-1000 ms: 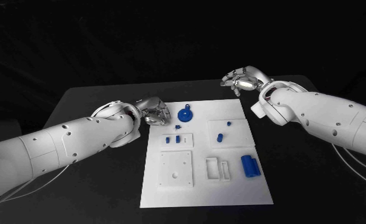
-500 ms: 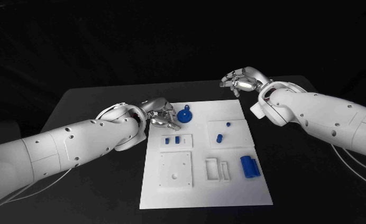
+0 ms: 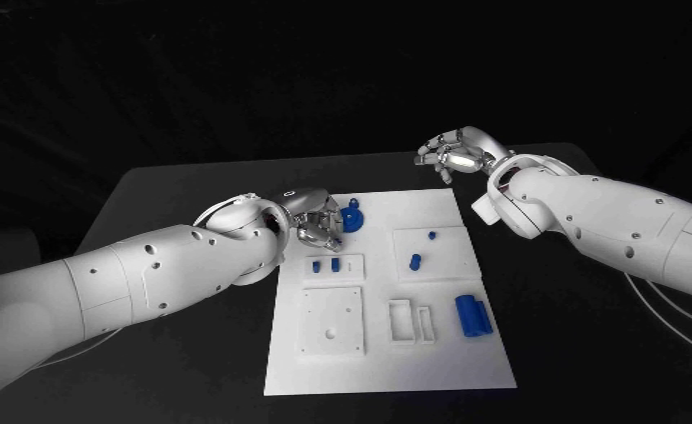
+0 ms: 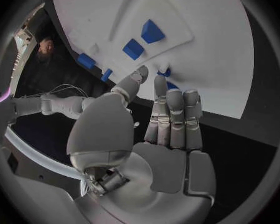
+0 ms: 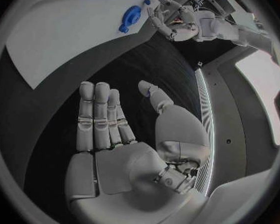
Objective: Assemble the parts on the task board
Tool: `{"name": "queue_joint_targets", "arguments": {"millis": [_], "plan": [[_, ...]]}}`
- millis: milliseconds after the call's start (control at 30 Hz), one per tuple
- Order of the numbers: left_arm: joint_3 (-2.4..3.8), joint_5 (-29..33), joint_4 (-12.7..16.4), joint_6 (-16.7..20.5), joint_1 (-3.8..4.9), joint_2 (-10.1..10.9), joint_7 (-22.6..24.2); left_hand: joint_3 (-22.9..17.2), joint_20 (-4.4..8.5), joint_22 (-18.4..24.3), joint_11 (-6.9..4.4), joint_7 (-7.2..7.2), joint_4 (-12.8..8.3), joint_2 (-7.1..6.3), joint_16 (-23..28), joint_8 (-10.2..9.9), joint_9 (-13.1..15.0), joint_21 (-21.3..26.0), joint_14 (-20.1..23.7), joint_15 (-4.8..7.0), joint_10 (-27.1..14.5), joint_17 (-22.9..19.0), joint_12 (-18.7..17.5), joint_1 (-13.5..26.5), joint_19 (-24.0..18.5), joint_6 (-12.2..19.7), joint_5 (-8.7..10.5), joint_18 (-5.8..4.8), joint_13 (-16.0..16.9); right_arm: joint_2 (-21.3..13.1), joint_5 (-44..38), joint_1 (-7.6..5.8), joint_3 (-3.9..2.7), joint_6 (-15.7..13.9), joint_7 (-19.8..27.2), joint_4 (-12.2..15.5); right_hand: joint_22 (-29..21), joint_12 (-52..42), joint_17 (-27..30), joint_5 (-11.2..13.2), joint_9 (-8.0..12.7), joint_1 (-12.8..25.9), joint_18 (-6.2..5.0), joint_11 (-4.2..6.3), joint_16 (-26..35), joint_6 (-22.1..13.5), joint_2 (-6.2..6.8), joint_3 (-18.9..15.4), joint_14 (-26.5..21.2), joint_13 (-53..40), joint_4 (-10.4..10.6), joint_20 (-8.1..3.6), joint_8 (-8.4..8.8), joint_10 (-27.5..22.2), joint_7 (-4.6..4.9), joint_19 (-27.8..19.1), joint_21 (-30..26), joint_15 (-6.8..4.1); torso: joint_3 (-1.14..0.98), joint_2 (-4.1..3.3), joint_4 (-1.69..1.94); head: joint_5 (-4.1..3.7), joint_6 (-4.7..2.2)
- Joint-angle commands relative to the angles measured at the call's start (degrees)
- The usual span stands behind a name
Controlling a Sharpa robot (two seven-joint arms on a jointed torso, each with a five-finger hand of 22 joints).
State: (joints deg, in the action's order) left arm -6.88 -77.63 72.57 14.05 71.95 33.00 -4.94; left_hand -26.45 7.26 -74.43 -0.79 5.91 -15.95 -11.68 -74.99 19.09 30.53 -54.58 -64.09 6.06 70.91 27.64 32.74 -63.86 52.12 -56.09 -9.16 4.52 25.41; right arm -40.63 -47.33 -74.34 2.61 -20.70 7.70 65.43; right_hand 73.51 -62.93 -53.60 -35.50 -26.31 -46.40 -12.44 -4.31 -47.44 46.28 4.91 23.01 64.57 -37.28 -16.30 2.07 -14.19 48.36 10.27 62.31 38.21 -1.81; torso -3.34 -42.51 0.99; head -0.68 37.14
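The task board [image 3: 433,356] lies lengthwise away from the robot at the middle of the black table [image 3: 173,194]. The left hand [image 3: 315,219] hangs over the board's far left part, fingers extended side by side, thumb apart, holding nothing. A small blue part [image 4: 164,72] sits just beyond its fingertips; contact cannot be told. The round blue part [image 3: 351,216] lies just right of this hand. The right hand [image 3: 459,152] is raised past the far right corner, well apart, fingers loosely extended and empty. Judgement: the left hand is nearer; the round blue part lies right of it.
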Motion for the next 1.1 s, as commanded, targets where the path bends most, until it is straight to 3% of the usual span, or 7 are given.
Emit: {"name": "queue_joint_targets", "arguments": {"millis": [33, 1100], "plan": [[0.02, -2.74, -0.40, -1.11, 0.01, -0.41, -2.66, -0.54, 4.10, -0.11, 0.97, 0.20, 0.23, -0.01, -0.32, -0.33, 0.11, -0.13, -0.02, -0.03, -3.86, 0.07, 0.41, -0.41, 0.40, -0.50, 0.18, -1.08, 0.13, 0.05, 0.07, 0.02, -0.04, 0.55, 0.18, -0.02, 0.06, -0.37, 0.06, 0.19, 0.06, -0.60, -2.56, -0.03, -0.35, -0.01, -0.09, 0.08, -0.40, 0.05, -0.07, 0.14, -0.32, -0.35, 0.37, 0.15, -0.27, 0.13, 0.01, -0.01, -0.04, 0.04, -0.04], [-0.01, -3.79, -3.03, -6.15, -0.16, -2.42, -4.82, -2.50, 4.34, -0.50, 0.54, -0.44, 0.88, 3.34, -0.48, 0.21, 0.73, -0.11, -0.06, 0.35, -4.16, 0.09, 2.59, -0.42, 0.49, -2.31, -0.84, -1.24, 0.91, 0.21, 0.11, 0.08, -0.04, 0.66, 0.29, -0.15, 0.14, -0.43, 0.07, 0.14, 0.08, -0.49, -2.56, -0.03, -0.39, 0.01, -0.12, -0.03, -0.38, 0.12, -0.01, 0.17, -0.36, -0.35, 0.37, 0.20, -0.32, 0.13, 0.04, 0.00, 0.03, -0.23, 0.39]]}}
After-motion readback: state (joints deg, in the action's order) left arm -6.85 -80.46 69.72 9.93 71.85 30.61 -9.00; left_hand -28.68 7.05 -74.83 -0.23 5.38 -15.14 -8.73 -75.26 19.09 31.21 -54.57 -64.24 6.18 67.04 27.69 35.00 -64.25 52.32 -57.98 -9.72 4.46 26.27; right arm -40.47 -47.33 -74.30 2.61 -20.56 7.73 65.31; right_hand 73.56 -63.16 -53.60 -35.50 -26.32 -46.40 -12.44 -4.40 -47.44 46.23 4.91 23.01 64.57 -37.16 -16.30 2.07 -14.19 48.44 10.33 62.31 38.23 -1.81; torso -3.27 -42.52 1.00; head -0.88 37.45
